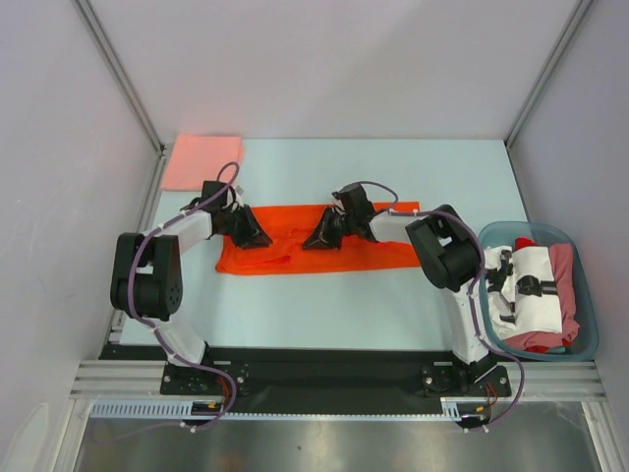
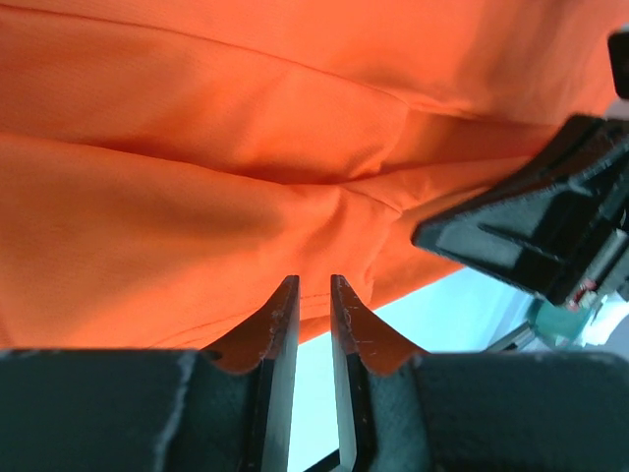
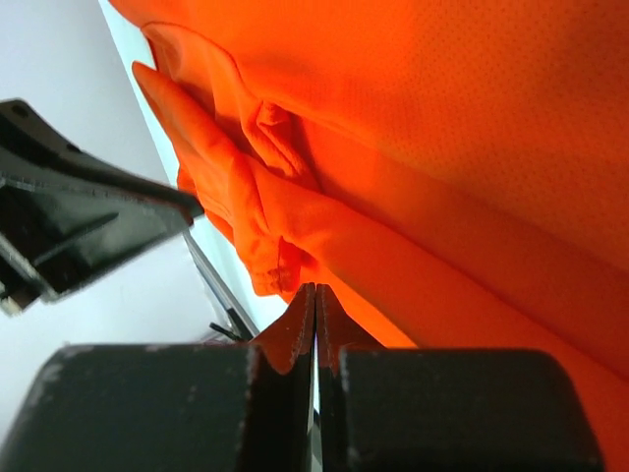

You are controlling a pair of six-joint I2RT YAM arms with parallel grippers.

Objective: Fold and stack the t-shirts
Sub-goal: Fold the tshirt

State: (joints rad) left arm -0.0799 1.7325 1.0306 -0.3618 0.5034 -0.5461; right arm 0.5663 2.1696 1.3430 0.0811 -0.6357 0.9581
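One salmon-pink t-shirt point(image 1: 201, 160) lies folded at eleven o'clock on the table point(image 1: 324, 305). We are midway through the second: the orange-red t-shirt point(image 1: 373, 251) lies at the centre as a long strip (sides in, not yet shortened). The right gripper point(image 1: 313, 239) is clamped on a bunched fold. The left gripper point(image 1: 257, 236), at nine o'clock of it, is narrow at the hem; we cannot tell whether it grips. Further shirts point(image 1: 541, 265) wait in the tub point(image 1: 588, 295) at four o'clock.
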